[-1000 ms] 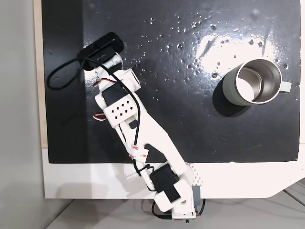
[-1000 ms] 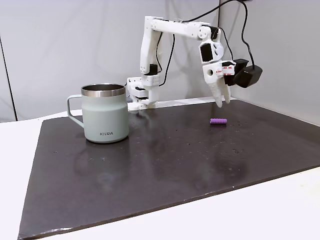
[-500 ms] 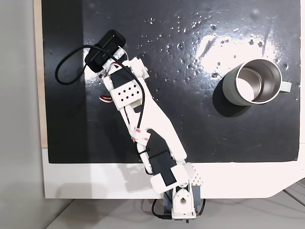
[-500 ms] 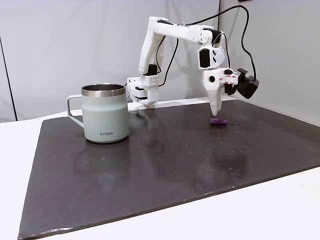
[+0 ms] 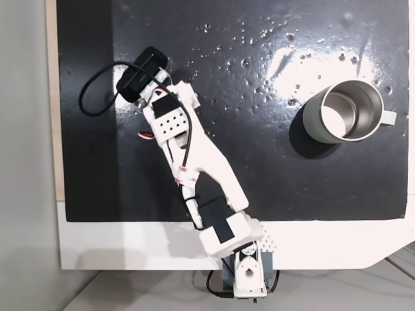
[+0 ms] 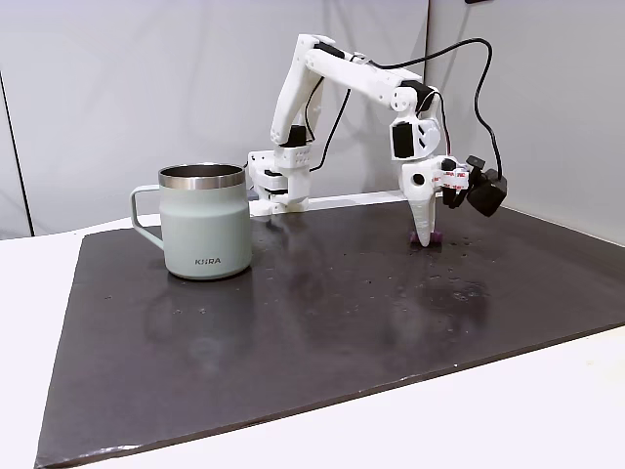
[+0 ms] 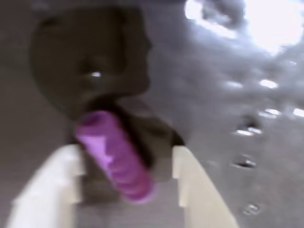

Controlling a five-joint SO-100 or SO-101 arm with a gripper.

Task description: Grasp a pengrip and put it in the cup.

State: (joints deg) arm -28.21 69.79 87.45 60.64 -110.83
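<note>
In the side fixed view the cup [image 6: 204, 222] sits far left on the dark mat [image 6: 312, 332], while the gripper [image 7: 127, 178] (jaws spread apart) straddles the purple pengrip [image 7: 116, 154], which lies on the mat between its fingers

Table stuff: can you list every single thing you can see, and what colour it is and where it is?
pengrip: one, purple, lying on the mat between the open fingertips.
cup: one, grey-green with shiny steel inside, standing upright on the mat far from the pengrip.
mat: one, black, covering most of the white table.
water droplets: many, shiny, scattered on the mat.
camera block: one, black, on the wrist.
arm: one, white.
gripper: one, cream fingers, lowered around the pengrip.
</note>
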